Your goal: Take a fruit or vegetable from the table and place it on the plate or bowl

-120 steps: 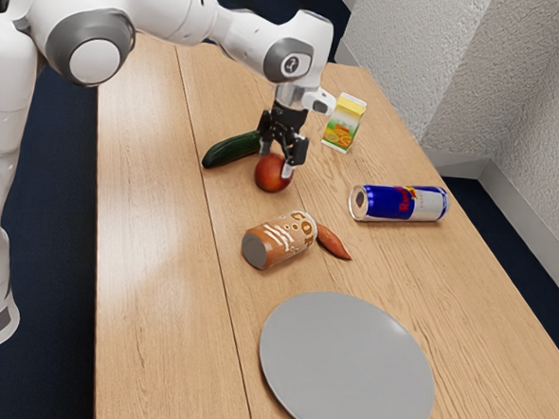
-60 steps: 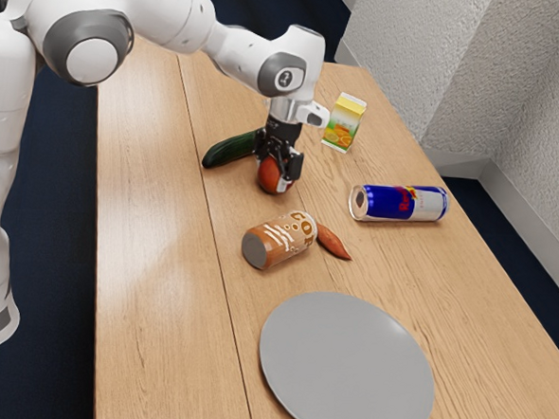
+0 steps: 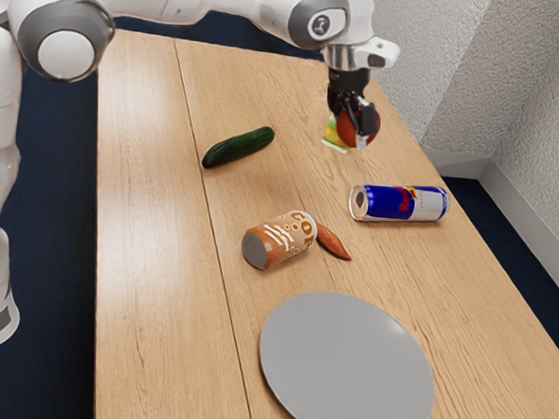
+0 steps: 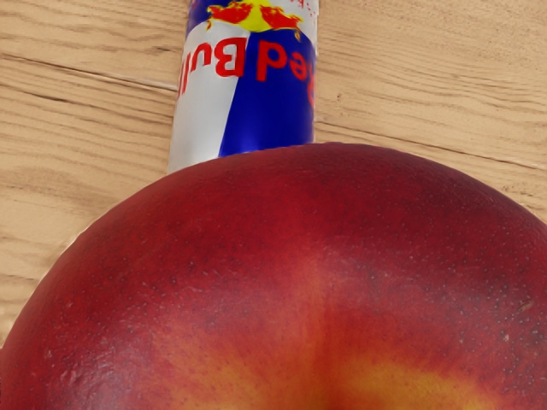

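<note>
Gripping entry: one red peach (image 3: 369,127), clenched from two sides between the black fingers of the gripper (image 3: 358,131). It is held aloft over the far part of the surface (image 3: 162,259), in front of a juice carton (image 3: 330,138). The fruit is round, so no long axis or pointing end can be told; the wrist view shows a yellow patch on its skin. Below it lies a Red Bull can (image 3: 399,203) on its side. Also on the surface:
- a brown can (image 3: 278,239), lying down
- an orange vegetable (image 3: 334,241) just beside the brown can
- a cucumber (image 3: 238,146)
- a grey plate (image 3: 346,366), well apart from the peach
</note>
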Tool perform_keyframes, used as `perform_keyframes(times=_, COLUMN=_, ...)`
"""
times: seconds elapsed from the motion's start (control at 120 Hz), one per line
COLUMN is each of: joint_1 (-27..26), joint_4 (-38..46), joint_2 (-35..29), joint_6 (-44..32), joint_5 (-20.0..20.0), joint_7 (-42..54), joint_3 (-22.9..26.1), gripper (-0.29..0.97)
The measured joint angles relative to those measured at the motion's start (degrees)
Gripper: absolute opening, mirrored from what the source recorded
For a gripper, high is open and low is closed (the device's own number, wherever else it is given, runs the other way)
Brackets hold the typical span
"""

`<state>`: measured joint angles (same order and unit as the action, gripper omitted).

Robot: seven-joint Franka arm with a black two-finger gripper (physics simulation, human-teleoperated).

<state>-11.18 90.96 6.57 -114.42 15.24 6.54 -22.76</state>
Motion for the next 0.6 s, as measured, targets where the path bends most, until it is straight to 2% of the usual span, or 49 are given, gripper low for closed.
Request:
perform_keyframes(times=0.2, joint_1=-13.4, joint_4=-2.8, joint_2=-0.5, joint_6=-0.2, joint_5=0.3, joint_7=2.9, joint_3=2.0, gripper=0.29)
perform_keyframes(times=0.317, joint_1=-18.0, joint_4=0.0, joint_2=-0.3, joint_6=-0.3, joint_5=0.5, joint_7=4.2, joint_3=4.4, gripper=0.29)
perform_keyframes(times=0.492, joint_1=-19.1, joint_4=5.4, joint_2=-0.8, joint_6=-0.3, joint_5=1.6, joint_7=5.7, joint_3=5.1, gripper=0.29)
perform_keyframes(times=0.6, joint_1=-18.7, joint_4=2.3, joint_2=1.5, joint_6=-0.3, joint_5=1.6, joint_7=6.2, joint_3=9.4, gripper=0.28)
